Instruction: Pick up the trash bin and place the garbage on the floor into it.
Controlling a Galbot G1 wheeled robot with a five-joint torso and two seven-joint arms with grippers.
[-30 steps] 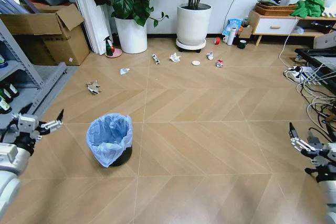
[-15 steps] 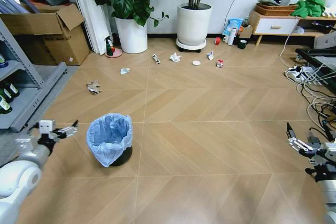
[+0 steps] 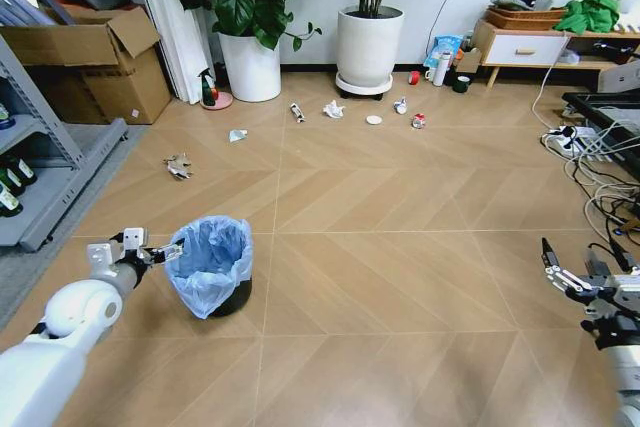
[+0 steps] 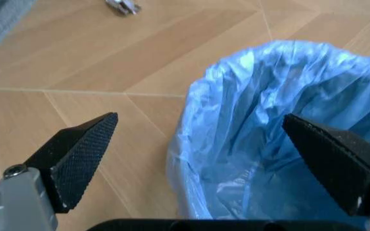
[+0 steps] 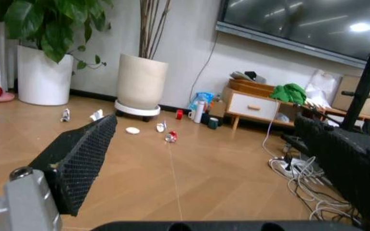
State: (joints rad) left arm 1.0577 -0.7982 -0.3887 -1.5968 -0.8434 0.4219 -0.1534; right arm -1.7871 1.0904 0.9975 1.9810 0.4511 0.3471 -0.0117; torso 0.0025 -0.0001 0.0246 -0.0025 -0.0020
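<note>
The trash bin (image 3: 210, 267), black with a baggy light-blue liner, stands upright on the floor (image 3: 400, 277) at the near left. My left gripper (image 3: 158, 252) is open at the bin's left rim. In the left wrist view the left gripper (image 4: 201, 159) straddles the liner's edge (image 4: 191, 125), one finger over the floor and the other over the bin's mouth (image 4: 288, 96). The garbage lies far off: a tan wad (image 3: 179, 166), a white wad (image 3: 237, 135), a dark wrapper (image 3: 297, 113), another white wad (image 3: 333, 109), a white disc (image 3: 373, 120), a blue-white packet (image 3: 400, 105) and a red-white can (image 3: 418, 121). My right gripper (image 3: 568, 277) hangs open at the near right.
Two large white plant pots (image 3: 369, 47) stand by the back wall, with a cardboard box (image 3: 95, 62) and a metal shelf (image 3: 40, 147) on the left. Cables and a power strip (image 3: 580, 142) lie on the right, near a low cabinet (image 3: 520, 47). A tall white bottle (image 3: 441, 69) stands beside it.
My left arm has swung right from the view's left edge until its open gripper reached the bin's left rim. The right gripper has barely shifted.
</note>
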